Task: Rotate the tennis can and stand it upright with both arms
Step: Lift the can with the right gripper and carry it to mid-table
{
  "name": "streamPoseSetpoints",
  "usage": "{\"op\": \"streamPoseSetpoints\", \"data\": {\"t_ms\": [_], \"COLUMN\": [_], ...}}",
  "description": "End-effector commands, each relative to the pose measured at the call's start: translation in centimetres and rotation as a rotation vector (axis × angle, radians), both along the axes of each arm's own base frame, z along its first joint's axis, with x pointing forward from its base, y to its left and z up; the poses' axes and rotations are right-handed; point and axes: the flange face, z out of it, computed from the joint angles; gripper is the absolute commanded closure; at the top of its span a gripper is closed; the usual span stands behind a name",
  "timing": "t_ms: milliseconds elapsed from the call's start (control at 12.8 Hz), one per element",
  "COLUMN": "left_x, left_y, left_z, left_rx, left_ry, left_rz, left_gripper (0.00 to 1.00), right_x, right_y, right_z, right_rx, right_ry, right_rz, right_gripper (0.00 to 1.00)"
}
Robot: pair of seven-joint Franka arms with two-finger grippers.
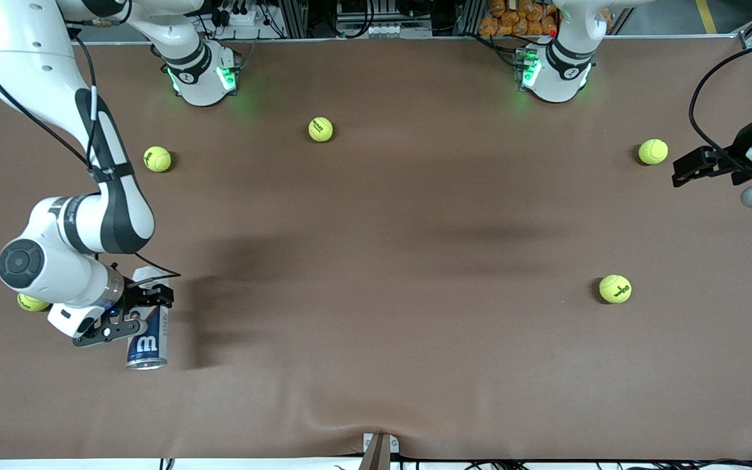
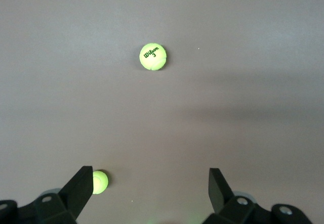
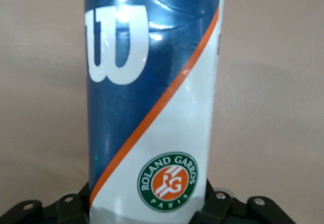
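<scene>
The tennis can (image 1: 147, 346) is held up above the brown table near the right arm's end, its dark blue end with the white "W" and silvery rim pointing toward the front camera. My right gripper (image 1: 141, 312) is shut around the can's white end. In the right wrist view the can (image 3: 152, 82) fills the space between the jaws of my right gripper (image 3: 152, 206); its fingertips are hidden by the can. My left gripper (image 1: 679, 171) is open and empty over the table at the left arm's end, beside a tennis ball (image 1: 653, 151). It shows open in the left wrist view (image 2: 150, 186).
Yellow-green tennis balls lie scattered: (image 1: 157, 158), (image 1: 320, 129), (image 1: 615, 288), and one partly hidden under the right arm (image 1: 32, 302). Two balls show in the left wrist view (image 2: 153, 56), (image 2: 99, 182). The table's front edge runs well away from the can.
</scene>
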Motion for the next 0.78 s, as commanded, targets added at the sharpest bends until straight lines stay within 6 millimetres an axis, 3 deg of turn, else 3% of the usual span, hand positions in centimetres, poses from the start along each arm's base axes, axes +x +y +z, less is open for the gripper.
{"op": "streamPoseSetpoints", "data": {"t_ms": [0,156,469,704], "left_x": [0.6,1.0,1.7,1.7], "left_y": [0.2,0.2,0.1,0.1], "left_z": [-0.3,-0.5,-0.6,0.3], "left_rx": [-0.012,-0.014,-0.016,-0.017], "left_ry": [-0.011,-0.021,-0.058,-0.075], "left_rz": [-0.014,-0.013,-0.019,-0.018], "left_gripper": [0.00,0.00,0.00,0.00], "right_x": [-0.3,-0.6,-1.9,-3.7], "right_y": [3.5,7.6,18.3,23.6], "right_z": [2.7,3.9,6.1,6.0], "right_rx": [-0.001,-0.001,0.005,0.012], "right_ry": [-0.032,-0.053,-0.101,-0.103], "right_rz": [0.121,0.226,0.387,0.469], "right_gripper": [0.26,0.26,0.26,0.26]}}
